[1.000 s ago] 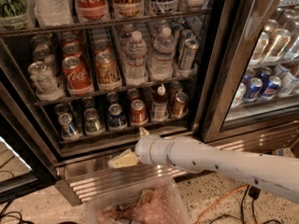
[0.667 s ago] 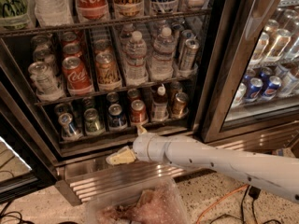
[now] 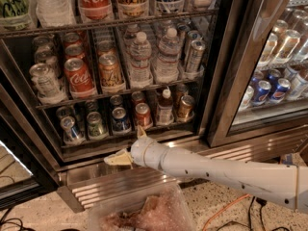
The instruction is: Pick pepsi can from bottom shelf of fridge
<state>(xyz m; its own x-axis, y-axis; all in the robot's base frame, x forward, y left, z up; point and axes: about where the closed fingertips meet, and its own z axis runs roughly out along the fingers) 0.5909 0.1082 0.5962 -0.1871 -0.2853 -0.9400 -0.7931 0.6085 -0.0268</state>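
Gripper (image 3: 118,159) hovers low in front of the steel grille (image 3: 126,186), just under the bottom shelf (image 3: 96,141). It is open. Nothing grasped yet. The pepsi can (image 3: 121,121) stands on that shelf in the fridge (image 3: 226,81), between a green-and-silver can (image 3: 95,125) and a red can (image 3: 143,115). By my read, reach, grip and lift all remain.

Speckled floor (image 3: 43,214) under clear tub (image 3: 166,196); orange cable (image 3: 226,207) to its right, black cables (image 3: 14,223) left; end effector (image 3: 118,159) above.
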